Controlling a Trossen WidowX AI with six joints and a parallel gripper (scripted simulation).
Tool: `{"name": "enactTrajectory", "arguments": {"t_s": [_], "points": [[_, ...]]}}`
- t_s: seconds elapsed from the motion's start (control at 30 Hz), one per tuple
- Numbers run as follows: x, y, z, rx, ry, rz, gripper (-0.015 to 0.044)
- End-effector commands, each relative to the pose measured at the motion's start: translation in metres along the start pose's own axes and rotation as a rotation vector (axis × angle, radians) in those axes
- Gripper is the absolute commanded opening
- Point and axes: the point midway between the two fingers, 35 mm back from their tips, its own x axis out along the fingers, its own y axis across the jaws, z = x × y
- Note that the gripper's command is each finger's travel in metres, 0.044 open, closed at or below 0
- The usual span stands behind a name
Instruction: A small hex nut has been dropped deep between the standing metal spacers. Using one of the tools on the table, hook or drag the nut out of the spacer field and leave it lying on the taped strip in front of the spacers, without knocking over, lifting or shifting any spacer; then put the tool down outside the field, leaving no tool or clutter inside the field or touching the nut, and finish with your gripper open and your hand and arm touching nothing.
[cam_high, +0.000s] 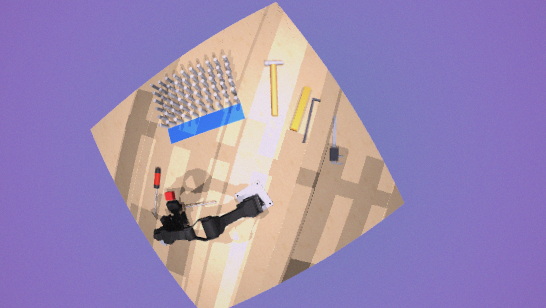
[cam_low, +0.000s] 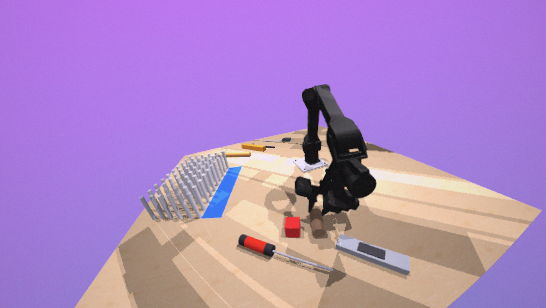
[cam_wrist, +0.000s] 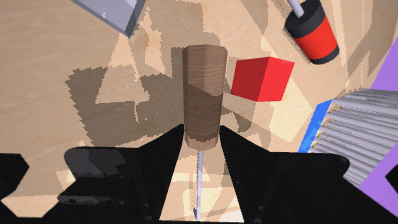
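The black gripper (cam_high: 175, 210) (cam_low: 318, 210) (cam_wrist: 201, 128) points down over a wooden-handled tool (cam_high: 201, 204) (cam_low: 317, 225) (cam_wrist: 201, 128), its fingers part-closed and against both sides of the brown handle, so it appears to have a grip there, probably to leave the thin metal shaft free for reaching in. A red cube (cam_high: 170, 195) (cam_low: 292, 227) (cam_wrist: 262, 79) sits just beside the handle, near enough that a sideways lift could nudge it. A red-and-black screwdriver (cam_high: 157, 178) (cam_low: 256, 244) (cam_wrist: 316, 39) lies beyond the cube. Farther off, a blue taped strip (cam_high: 205, 124) (cam_low: 222, 192) (cam_wrist: 315, 125) runs along the front of the standing metal spacers (cam_high: 200, 82) (cam_low: 186, 191) (cam_wrist: 367, 120), presumably placed there as the nut's landing place. As for what is hard to make out, the fingers and arm hide the handle from above, and the shaft's tip is cut off in the wrist view, so whether it ends in a hook cannot be told. A grey flat bar (cam_low: 400, 260) (cam_wrist: 112, 12) is cropped there too. Farthest away, the hex nut cannot be seen in any view; by the task it should be deep between the spacers, whose close rows hide the gaps
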Motion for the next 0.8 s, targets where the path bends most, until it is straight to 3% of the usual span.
{"name": "enactTrajectory", "arguments": {"t_s": [0.0, 0.1, 0.3, 0.77], "points": [[-0.007, -0.003, 0.001, -0.001, -0.001, -0.001, 0.0069], [-0.024, -0.011, 0.002, -0.001, -0.001, -0.001, 0.0], [-0.054, -0.024, 0.0, 0.0, 0.0, 0.0, 0.0], [-0.05, -0.032, -0.007, -0.243, -0.086, 0.057, 0.0]]}}
